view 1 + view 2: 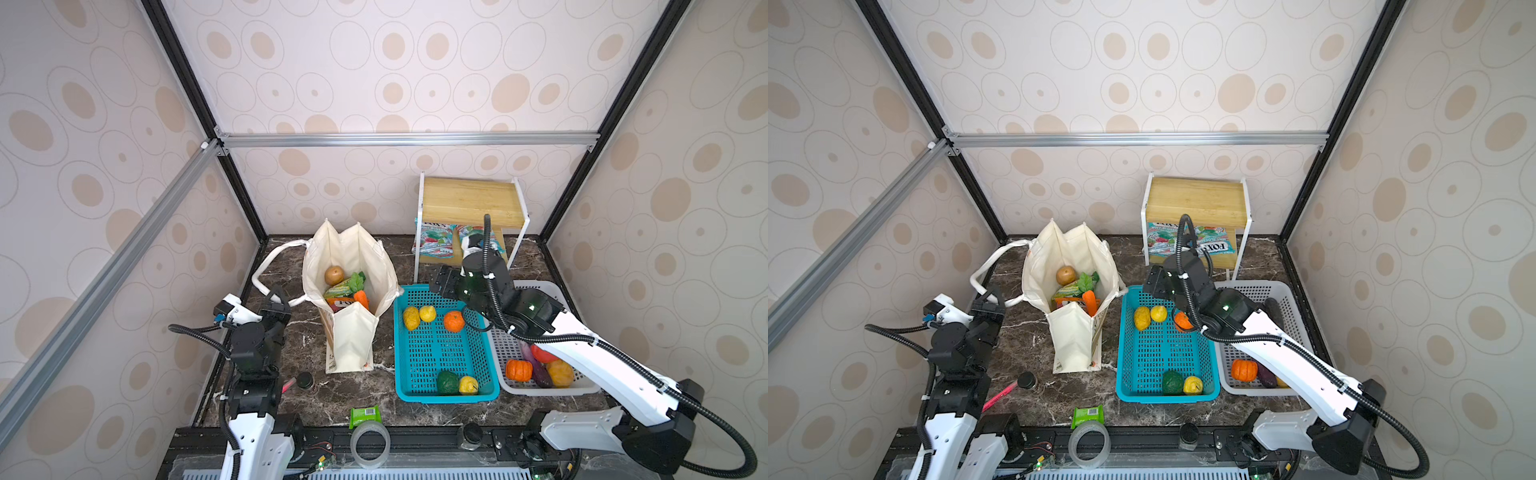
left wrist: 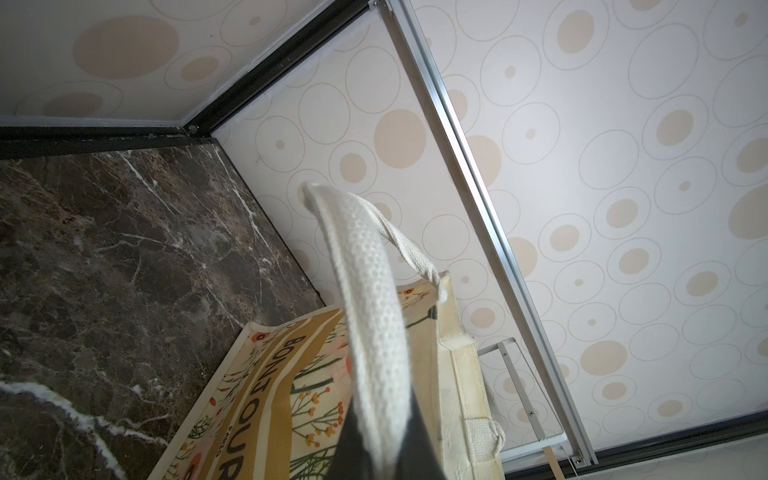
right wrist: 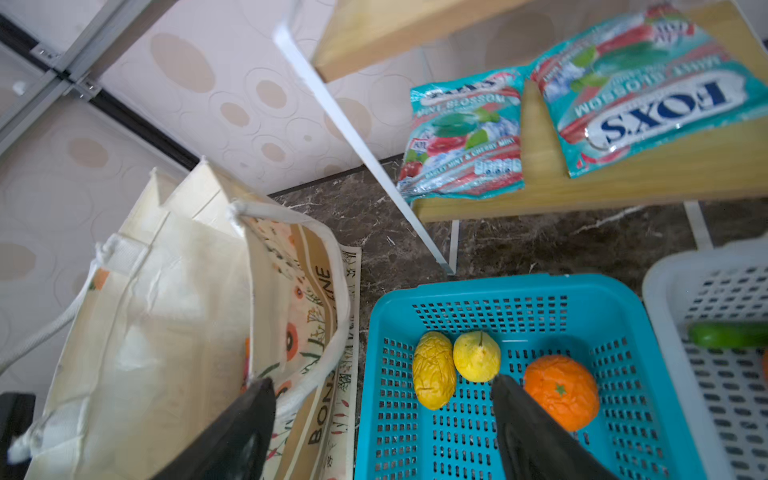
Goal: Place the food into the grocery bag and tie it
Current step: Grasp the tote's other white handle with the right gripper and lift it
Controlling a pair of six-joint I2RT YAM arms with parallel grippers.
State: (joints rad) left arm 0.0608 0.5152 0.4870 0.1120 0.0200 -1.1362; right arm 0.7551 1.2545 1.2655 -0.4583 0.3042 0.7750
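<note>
Starting at the near edge of the tabletop [image 1: 316, 399], you have a small green packet [image 1: 365, 415] lying alone, well apart from both arms. Just beyond it, at the near end of the blue basket [image 1: 446, 395], a dark green fruit [image 1: 447, 382] and a yellow one [image 1: 468, 385] sit touching.

Your left gripper [image 2: 384, 415] is clamped on the white rope handle [image 2: 365, 291] of the grocery bag [image 1: 353, 340]. The bag stands open beside the basket's left wall, with a potato [image 1: 334, 275] and a carrot [image 1: 361, 298] already inside.

Your right gripper [image 3: 382, 386] is the nearer one to the loose food. Its jaws are wide apart and empty over the basket's far end. A crinkled lemon [image 3: 433, 370] and a rounder lemon [image 3: 477, 356] lie below the gap, and an orange [image 3: 561, 390] sits just beside one finger. The crinkled lemon's long axis runs near-to-far, so the jaws look set to close across its width.

Your right arm hides much of the white basket [image 1: 548, 390]. The bag's depths are unseen too. Two mint packets [image 3: 461, 133] wait on the far shelf [image 1: 469, 199].
</note>
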